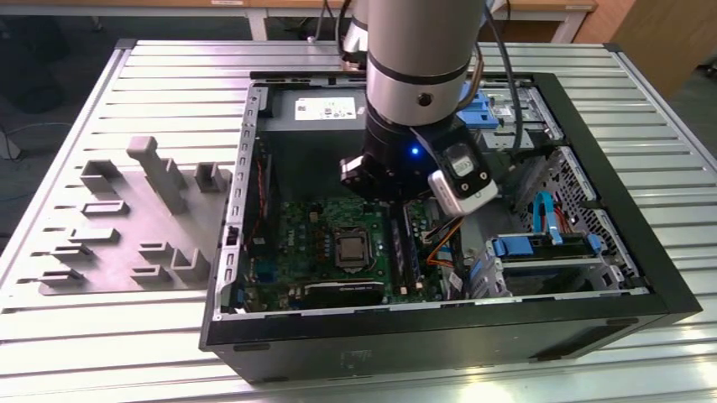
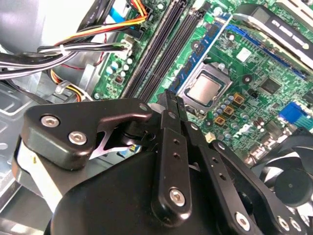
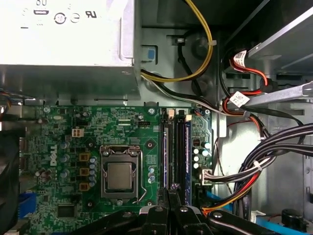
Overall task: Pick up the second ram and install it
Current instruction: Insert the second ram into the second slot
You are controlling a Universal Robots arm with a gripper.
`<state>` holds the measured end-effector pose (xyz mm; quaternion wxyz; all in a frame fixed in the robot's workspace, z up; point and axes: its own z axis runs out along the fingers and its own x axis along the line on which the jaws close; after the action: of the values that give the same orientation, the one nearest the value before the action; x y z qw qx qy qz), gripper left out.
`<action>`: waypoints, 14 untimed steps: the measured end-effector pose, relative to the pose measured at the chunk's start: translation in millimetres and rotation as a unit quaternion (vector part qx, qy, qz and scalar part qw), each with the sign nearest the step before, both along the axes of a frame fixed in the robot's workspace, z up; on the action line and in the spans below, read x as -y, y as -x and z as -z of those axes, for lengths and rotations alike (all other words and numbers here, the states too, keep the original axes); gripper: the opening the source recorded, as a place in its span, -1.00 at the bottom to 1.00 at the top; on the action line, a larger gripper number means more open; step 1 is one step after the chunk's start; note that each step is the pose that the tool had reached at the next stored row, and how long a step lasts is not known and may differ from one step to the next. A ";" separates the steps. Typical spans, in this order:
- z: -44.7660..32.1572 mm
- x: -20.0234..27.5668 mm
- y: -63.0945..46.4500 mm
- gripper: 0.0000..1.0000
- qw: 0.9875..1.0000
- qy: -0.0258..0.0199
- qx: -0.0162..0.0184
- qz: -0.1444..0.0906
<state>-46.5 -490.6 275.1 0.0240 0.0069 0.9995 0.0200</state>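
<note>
My gripper (image 2: 172, 100) is shut, its two black fingers pressed flat together with nothing showing between them. It hangs inside the open computer case (image 1: 235, 277), just above the green motherboard (image 3: 63, 132). In the first wrist view the gripper (image 3: 172, 192) is over one end of the four long memory slots (image 3: 174, 147), beside the processor socket (image 3: 120, 175). Dark strips with blue edges lie in those slots. Whether one of them is the second ram I cannot tell. In the exterior view the arm's wrist (image 1: 409, 159) covers the fingers.
The silver power supply (image 3: 68, 44) bounds one end of the board. Cable bundles (image 3: 254, 161) run close beside the slots. A black fan (image 2: 293, 188) sits past the socket. A drive cage with blue tabs (image 1: 538, 243) fills the case's right in the exterior view, and grey fixture blocks (image 1: 134, 227) stand outside at its left.
</note>
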 end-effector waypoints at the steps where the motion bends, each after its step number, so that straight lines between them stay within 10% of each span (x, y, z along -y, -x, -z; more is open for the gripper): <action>1: 0.8 0.0 -0.5 -0.76 1.000 0.000 0.000 0.000; 14: 16.9 0.0 -2.1 -0.76 1.000 0.002 -0.002 0.002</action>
<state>-44.4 -490.6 258.2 0.0225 0.0086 0.9995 0.0181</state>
